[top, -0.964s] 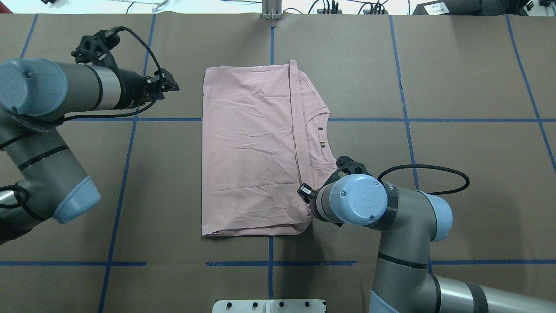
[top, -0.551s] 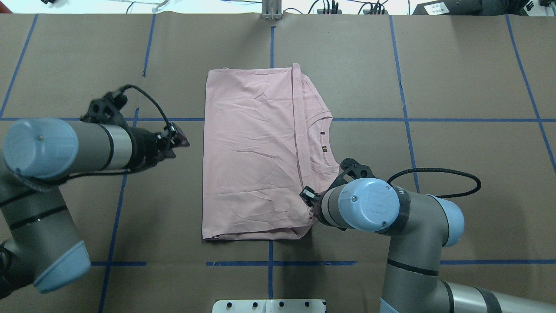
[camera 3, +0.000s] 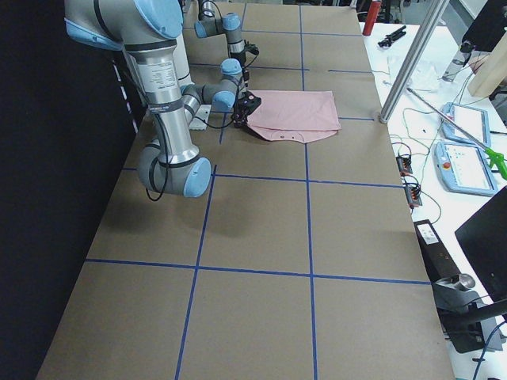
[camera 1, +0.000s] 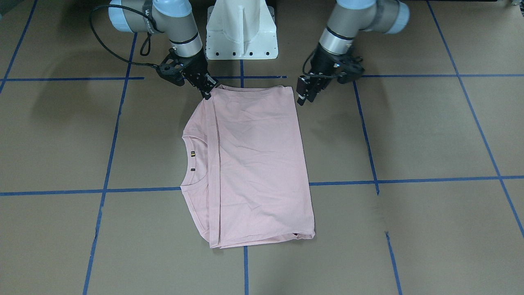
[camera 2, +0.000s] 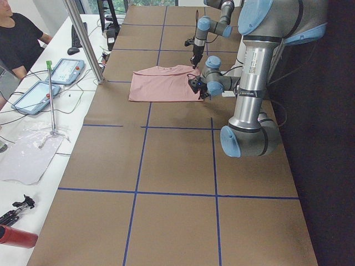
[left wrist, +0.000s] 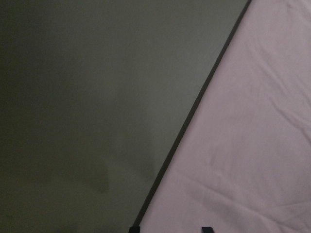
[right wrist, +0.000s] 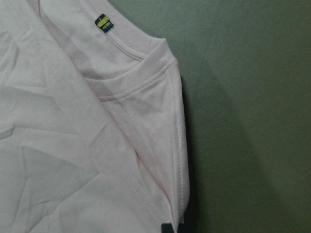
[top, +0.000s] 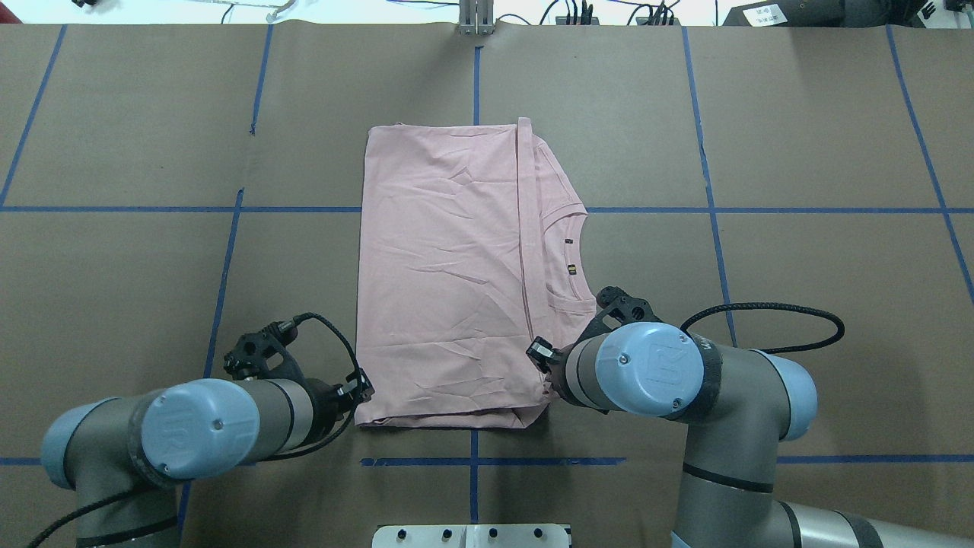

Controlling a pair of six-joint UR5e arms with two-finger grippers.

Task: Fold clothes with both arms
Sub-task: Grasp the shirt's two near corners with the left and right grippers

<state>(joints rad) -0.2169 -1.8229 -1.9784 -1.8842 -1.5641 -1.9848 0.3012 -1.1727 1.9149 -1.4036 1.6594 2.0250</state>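
Note:
The pale pink T-shirt [top: 441, 266] lies folded lengthwise in the table's middle, with its collar and neck label [top: 571, 268] on the robot's right. The Snoopy drawing is hidden. My right gripper [camera 1: 208, 92] is shut on the shirt's near right corner; the right wrist view shows one fingertip [right wrist: 167, 227] at the shirt's edge near the collar. In the overhead view the wrist mostly covers the right gripper [top: 542, 373]. My left gripper [top: 364, 392] is open at the shirt's near left corner. In the left wrist view the left gripper [left wrist: 170, 229] straddles the shirt's edge [left wrist: 233, 145].
The white pedestal base [camera 1: 241, 28] stands at the near table edge between the arms. Blue tape lines [top: 708, 209] grid the brown table. A metal post [camera 2: 83, 39], tablets [camera 2: 66, 69] and a seated person [camera 2: 22, 39] are beyond the far edge.
My left arm has swung from the table's far left back toward the robot, down to the shirt's near left corner. My right arm and the shirt have shifted slightly right.

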